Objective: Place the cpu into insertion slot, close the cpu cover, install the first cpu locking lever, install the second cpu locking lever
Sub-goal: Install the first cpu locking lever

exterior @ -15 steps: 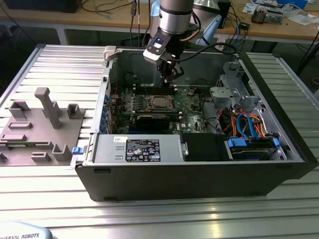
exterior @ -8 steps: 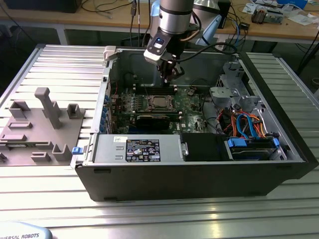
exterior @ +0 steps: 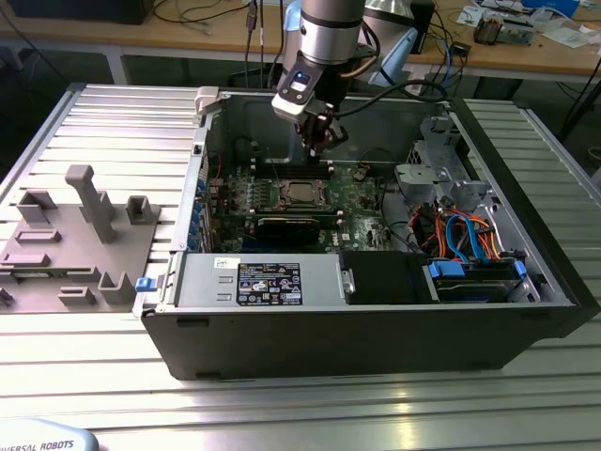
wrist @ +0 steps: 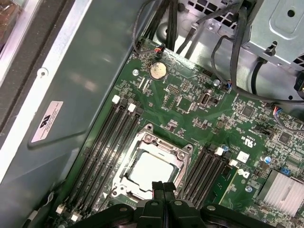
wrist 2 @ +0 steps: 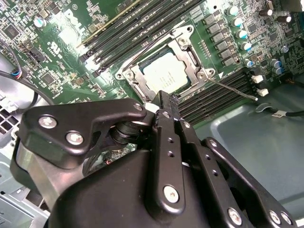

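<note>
While gripper hangs over motherboard with fingers pressed together, empty, chip sits in socket mid-board, cover down around it; thin lever angles outward from socket.

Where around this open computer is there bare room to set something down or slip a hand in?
The ribbed table in front of the case is bare, as is the strip behind the grey holder. Inside, the plain metal panel beside the memory slots is open. It is crowded around the cables and under the gripper.
</note>
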`<state>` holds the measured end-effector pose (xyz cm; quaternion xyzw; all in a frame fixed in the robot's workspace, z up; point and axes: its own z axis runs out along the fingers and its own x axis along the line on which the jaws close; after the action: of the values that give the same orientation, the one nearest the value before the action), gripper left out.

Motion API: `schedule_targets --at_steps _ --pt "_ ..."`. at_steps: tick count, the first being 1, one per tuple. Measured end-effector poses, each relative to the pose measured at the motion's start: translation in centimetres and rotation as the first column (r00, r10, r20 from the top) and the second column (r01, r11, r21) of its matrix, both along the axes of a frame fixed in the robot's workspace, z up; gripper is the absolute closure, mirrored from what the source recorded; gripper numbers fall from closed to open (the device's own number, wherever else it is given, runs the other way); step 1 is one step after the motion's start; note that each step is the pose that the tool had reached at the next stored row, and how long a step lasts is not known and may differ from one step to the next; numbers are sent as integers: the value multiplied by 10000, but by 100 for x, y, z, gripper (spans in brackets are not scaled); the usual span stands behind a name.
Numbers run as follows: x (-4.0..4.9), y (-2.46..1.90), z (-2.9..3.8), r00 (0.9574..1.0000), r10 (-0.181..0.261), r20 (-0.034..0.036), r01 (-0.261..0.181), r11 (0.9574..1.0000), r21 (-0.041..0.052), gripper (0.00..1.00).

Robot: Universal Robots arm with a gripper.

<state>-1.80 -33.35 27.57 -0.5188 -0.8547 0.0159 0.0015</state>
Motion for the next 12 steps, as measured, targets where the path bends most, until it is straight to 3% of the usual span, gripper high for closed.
schedule_targets --at_steps 12 --pt "0 0 0 9995 300 0 -300 9995 0 89"
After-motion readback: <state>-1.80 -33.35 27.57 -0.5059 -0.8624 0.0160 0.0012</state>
